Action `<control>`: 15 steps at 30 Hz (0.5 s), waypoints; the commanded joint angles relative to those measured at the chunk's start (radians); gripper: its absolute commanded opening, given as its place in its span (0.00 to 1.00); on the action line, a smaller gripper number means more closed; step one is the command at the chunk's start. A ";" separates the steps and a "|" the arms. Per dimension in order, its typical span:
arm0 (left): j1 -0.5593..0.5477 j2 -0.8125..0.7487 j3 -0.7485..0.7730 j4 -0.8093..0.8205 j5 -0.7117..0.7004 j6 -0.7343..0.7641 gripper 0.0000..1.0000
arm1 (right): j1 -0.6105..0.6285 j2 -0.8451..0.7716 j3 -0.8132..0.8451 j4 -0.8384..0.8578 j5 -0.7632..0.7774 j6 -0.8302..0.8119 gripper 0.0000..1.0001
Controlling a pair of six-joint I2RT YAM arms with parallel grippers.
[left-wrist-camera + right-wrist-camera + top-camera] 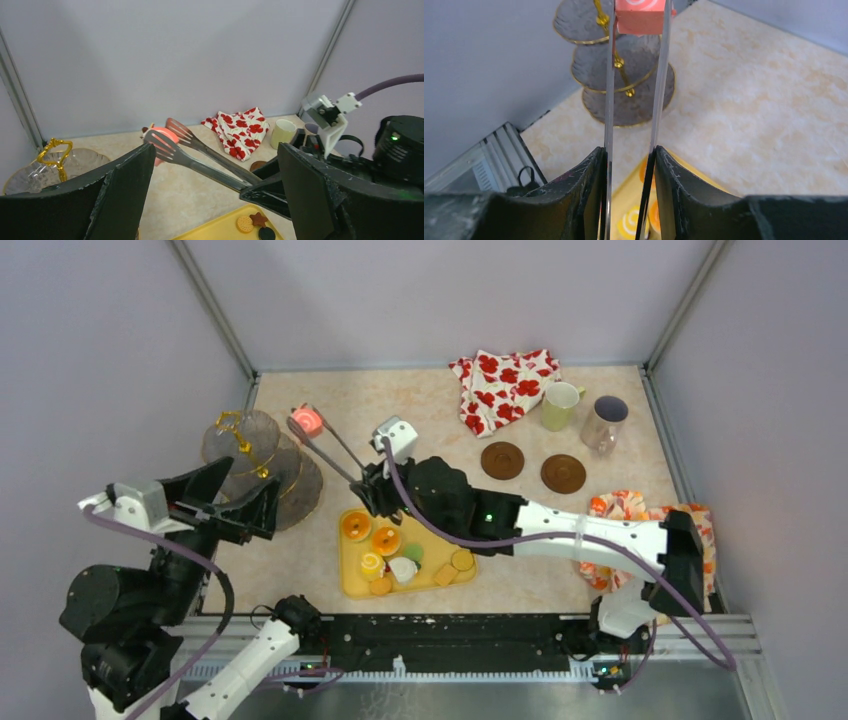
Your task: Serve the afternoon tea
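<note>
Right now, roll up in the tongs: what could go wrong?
The pink roll sits at the very tips of the tongs in the right gripper: it may slip out.
The gold post of the tiered stand lies on the tongs' line: a knock could tip it.
The open left gripper hovers beside the stand: arms may clash.

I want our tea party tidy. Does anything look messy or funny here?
Yes. One flowered cloth lies crumpled at the back, and a second cloth is bunched at the right side. The pale-yellow mug and greyish mug stand behind the two brown coasters, which are bare. Nothing looks spilled.
</note>
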 commanded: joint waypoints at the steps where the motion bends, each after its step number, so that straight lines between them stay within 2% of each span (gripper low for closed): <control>1: 0.002 -0.021 0.063 0.002 0.001 -0.014 0.99 | -0.018 0.108 0.162 0.165 -0.092 -0.068 0.38; 7: 0.002 -0.022 0.100 -0.024 -0.005 -0.003 0.99 | -0.018 0.285 0.392 0.130 -0.142 -0.085 0.38; 15: 0.003 -0.055 0.078 -0.030 -0.012 -0.033 0.99 | -0.018 0.416 0.511 0.082 -0.147 -0.074 0.38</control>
